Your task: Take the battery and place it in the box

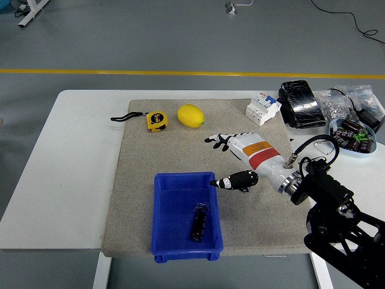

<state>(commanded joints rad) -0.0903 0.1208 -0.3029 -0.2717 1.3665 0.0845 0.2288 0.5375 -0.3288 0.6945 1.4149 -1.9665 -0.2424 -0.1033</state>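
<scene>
1 arm is in your head view: the right hand (237, 161) reaches in from the lower right over the mat (180, 150), palm tilted, fingers (218, 141) spread wide and holding nothing, thumb pointing left just above the box rim. Below the thumb tip, the battery (199, 223) lies inside the blue box (162, 211), a dark cylinder lying lengthwise near the box's right wall, apart from your hand. Beyond the fingertips you have a lemon (190, 115) and, farther left, a yellow tape measure (156, 121). Behind the knuckles, toward the far right, sit a white circuit breaker (263, 108), a black pack (301, 104) and a bowl of small parts (352, 135). Nothing lies between hand and box.
</scene>
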